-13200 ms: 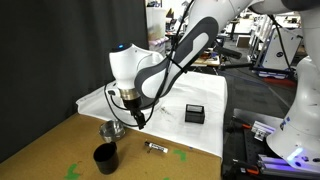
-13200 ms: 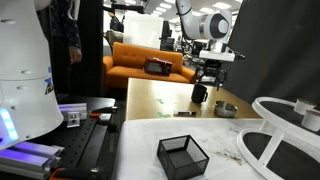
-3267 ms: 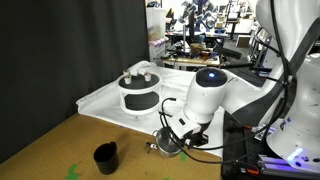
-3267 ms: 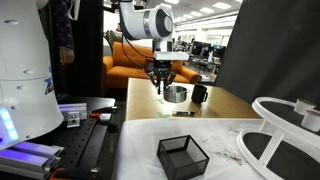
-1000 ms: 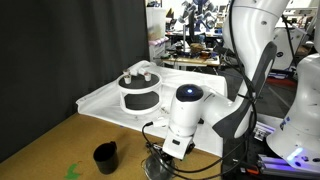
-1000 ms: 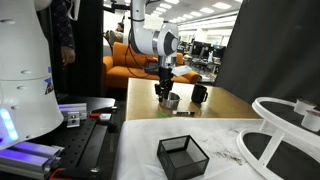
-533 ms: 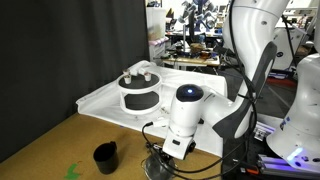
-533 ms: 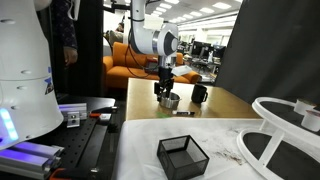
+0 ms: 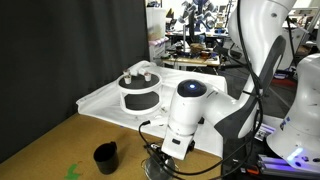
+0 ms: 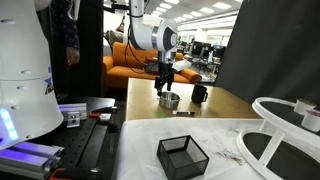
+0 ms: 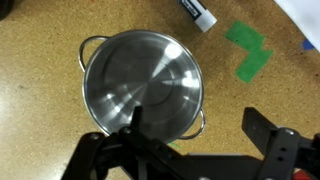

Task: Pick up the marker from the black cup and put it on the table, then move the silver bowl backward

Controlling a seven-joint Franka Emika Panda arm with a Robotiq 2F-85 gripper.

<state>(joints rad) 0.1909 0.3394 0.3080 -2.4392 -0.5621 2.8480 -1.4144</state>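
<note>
Gripper [image 11: 196, 128] jaws apart, straddling the silver bowl [image 11: 140, 75] rim directly below: one finger inside, one outside. Marker [image 11: 198, 12] lies on bench [image 11: 40, 120] beyond.

Under one jaw, the silver bowl [image 11: 142, 80] is seen as polished metal, smooth and softly brushed inside, with a bright rim. The table [image 11: 40, 60] around the jaws is shown as matt, speckled, wood-coloured board. Beyond the jaws, the marker [image 11: 198, 12] is seen as smooth plastic and the green marks [image 11: 248, 50] as flat matt tape. The gripper [image 11: 195, 128] is finished in matt black
</note>
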